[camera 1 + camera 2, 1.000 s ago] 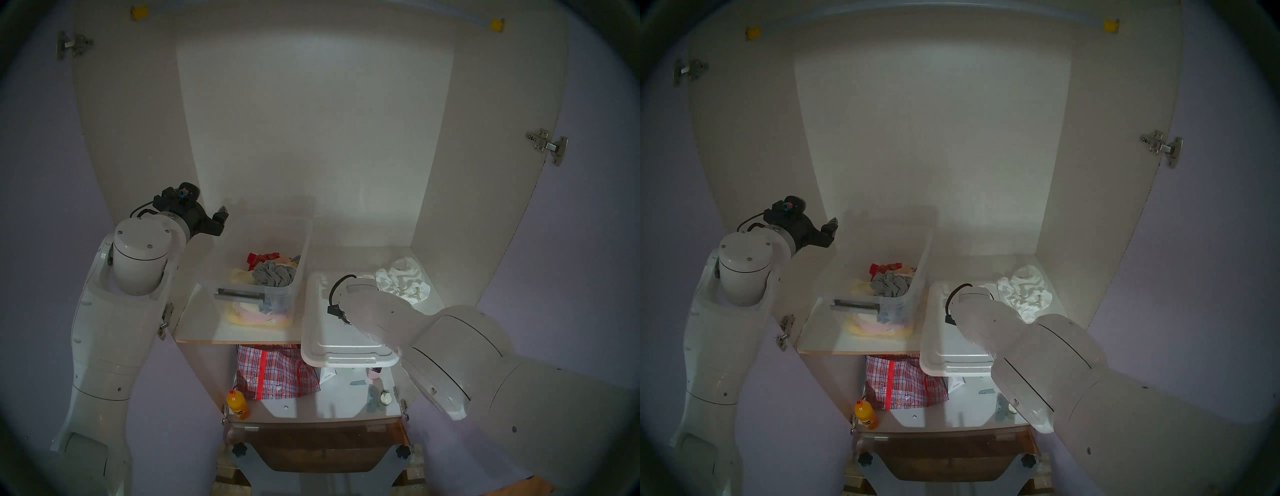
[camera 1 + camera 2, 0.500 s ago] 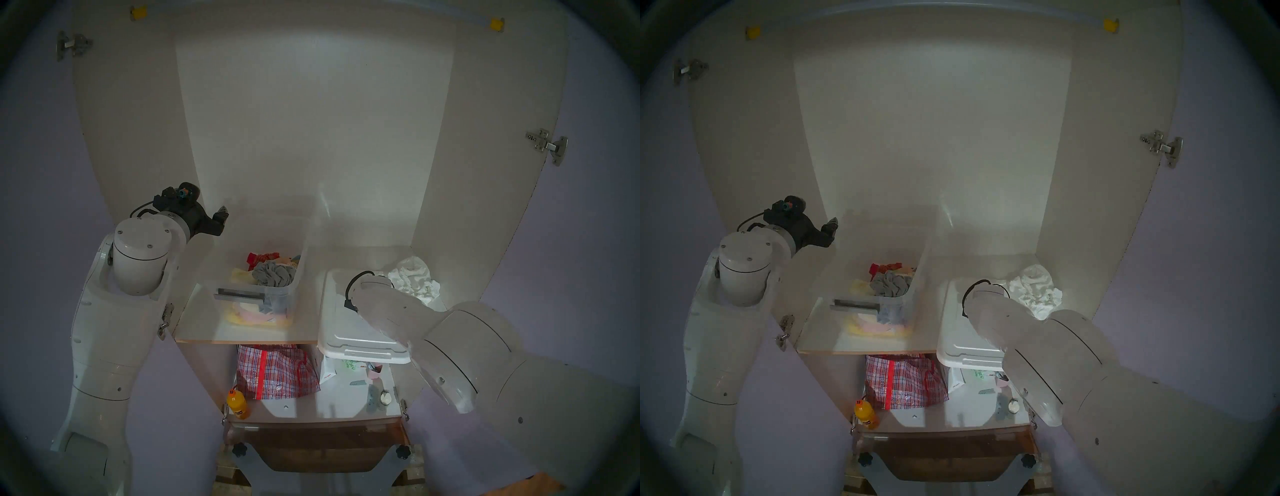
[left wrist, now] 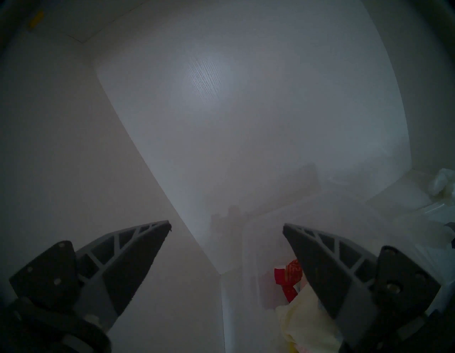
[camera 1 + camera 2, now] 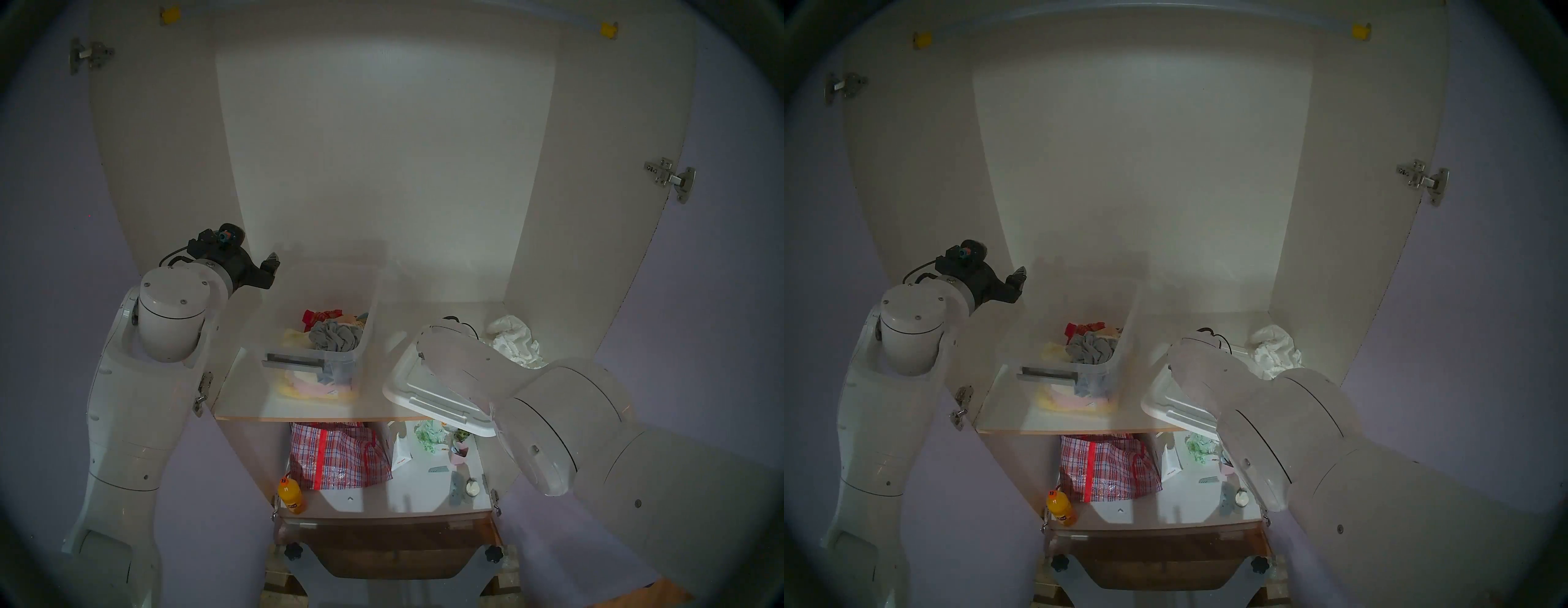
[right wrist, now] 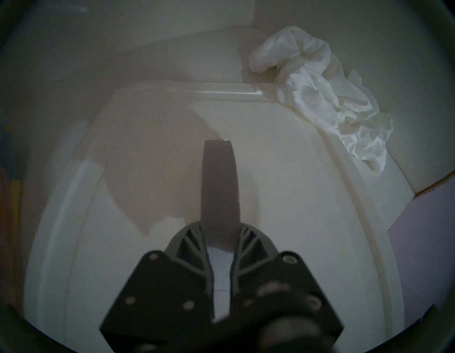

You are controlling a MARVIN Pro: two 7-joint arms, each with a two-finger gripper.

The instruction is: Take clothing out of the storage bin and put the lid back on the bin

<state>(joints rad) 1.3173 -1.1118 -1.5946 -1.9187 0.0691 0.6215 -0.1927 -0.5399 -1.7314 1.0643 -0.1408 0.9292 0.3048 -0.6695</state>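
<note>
The see-through storage bin (image 4: 370,312) stands open on the upper shelf, its grey bar latch (image 4: 292,361) facing me; it also shows in the other head view (image 4: 1125,339). My right gripper (image 5: 219,231) is shut on the grey arched handle (image 5: 219,187) of the white lid (image 5: 283,172). The lid (image 4: 424,392) is tilted and turned, right of the bin and overhanging the shelf edge (image 4: 1176,409). The wrinkled white clothing (image 4: 515,342) lies in the back right corner, touching the lid's far edge (image 5: 320,98). My left gripper (image 4: 271,262) is open and empty by the bin's far left corner (image 3: 226,226).
A grey ruffled garment (image 4: 335,335) and red and yellow cloths lie in the bin. The lower shelf holds a checked bag (image 4: 335,454), an orange bottle (image 4: 290,494) and small items (image 4: 445,446). Cupboard walls close in the left, back and right.
My right arm carried the lid to the right, then turned and tilted it. The white clothing was pushed toward the back right corner. The left arm has not moved.
</note>
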